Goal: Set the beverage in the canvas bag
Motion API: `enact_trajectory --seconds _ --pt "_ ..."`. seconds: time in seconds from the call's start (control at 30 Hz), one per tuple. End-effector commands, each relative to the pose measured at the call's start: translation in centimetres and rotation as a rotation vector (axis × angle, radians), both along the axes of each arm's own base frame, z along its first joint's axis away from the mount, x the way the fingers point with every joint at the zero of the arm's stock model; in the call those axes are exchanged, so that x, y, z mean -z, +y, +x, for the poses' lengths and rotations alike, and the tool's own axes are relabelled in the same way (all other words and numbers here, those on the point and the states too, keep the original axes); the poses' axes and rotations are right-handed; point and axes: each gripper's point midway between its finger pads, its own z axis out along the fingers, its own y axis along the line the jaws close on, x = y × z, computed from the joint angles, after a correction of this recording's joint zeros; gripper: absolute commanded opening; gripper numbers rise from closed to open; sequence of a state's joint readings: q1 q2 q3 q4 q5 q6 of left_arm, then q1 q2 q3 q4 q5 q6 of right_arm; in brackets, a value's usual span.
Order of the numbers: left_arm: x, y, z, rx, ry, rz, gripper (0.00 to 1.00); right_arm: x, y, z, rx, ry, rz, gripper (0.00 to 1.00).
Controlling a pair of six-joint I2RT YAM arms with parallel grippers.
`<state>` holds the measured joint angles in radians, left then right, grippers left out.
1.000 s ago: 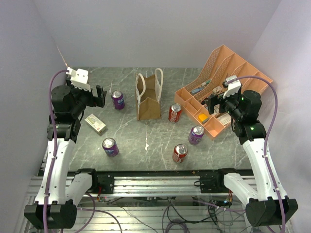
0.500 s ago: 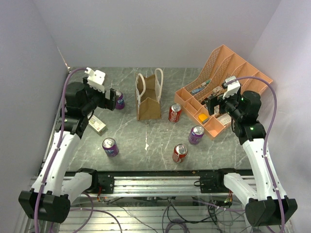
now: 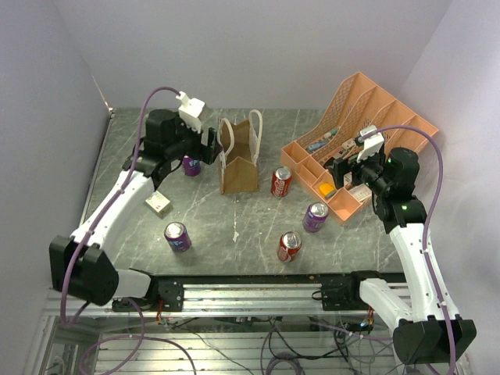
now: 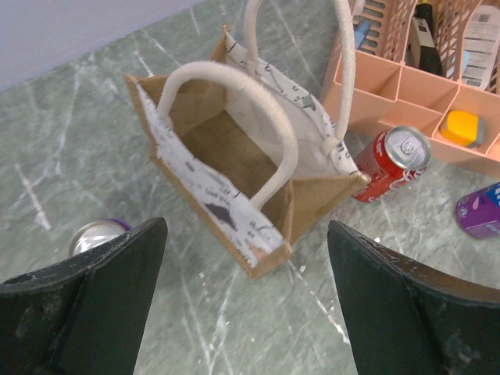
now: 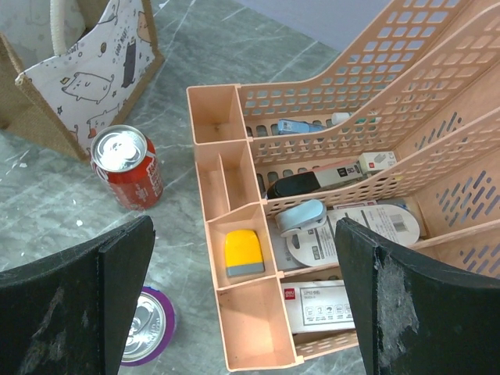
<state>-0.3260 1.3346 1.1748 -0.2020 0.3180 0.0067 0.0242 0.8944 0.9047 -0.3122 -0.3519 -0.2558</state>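
Five cans stand on the counter [image 3: 215,219]. Far left: small box [image 3: 158,205], with the front purple can [image 3: 177,236] near it. Left claw [image 3: 213,147] is spread wide, holding nothing, between the back purple can [image 4: 95,236] and the bag [image 3: 239,162]. Bag is upright, mouth open, mid-back. Back red can [image 3: 281,182] is just right of it, then the front red can [image 3: 289,246] and the right purple can [image 3: 316,216]. Right claw [image 3: 341,170] is wide, holding nothing, over the organizer [image 3: 367,94].
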Motion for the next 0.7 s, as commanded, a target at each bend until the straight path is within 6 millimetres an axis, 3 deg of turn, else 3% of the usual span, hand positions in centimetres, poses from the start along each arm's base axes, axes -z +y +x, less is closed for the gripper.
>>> enact_trajectory --seconds 0.0,0.23,0.33,0.47,0.57,0.67 --pt "-2.5 -3.5 1.6 0.046 -0.034 -0.101 0.94 -0.1 -0.5 0.1 0.012 -0.019 -0.006 1.0" --pt "-0.9 -7.2 4.2 0.041 0.023 -0.165 0.86 0.1 -0.4 0.0 0.0 -0.015 -0.006 1.0" --pt "-0.3 -8.2 5.4 0.029 0.051 -0.194 0.78 0.1 -0.3 0.0 -0.007 -0.016 -0.006 1.0" --pt "0.3 -9.2 6.3 0.035 0.098 -0.208 0.53 0.5 -0.3 0.1 -0.003 -0.004 -0.004 1.0" --pt "-0.2 -9.9 5.3 0.088 0.116 -0.223 0.29 0.7 -0.1 0.1 -0.019 0.002 -0.001 1.0" --pt "-0.4 -10.0 4.0 0.131 0.138 -0.21 0.13 1.0 -0.1 0.2 -0.022 0.013 -0.006 1.0"
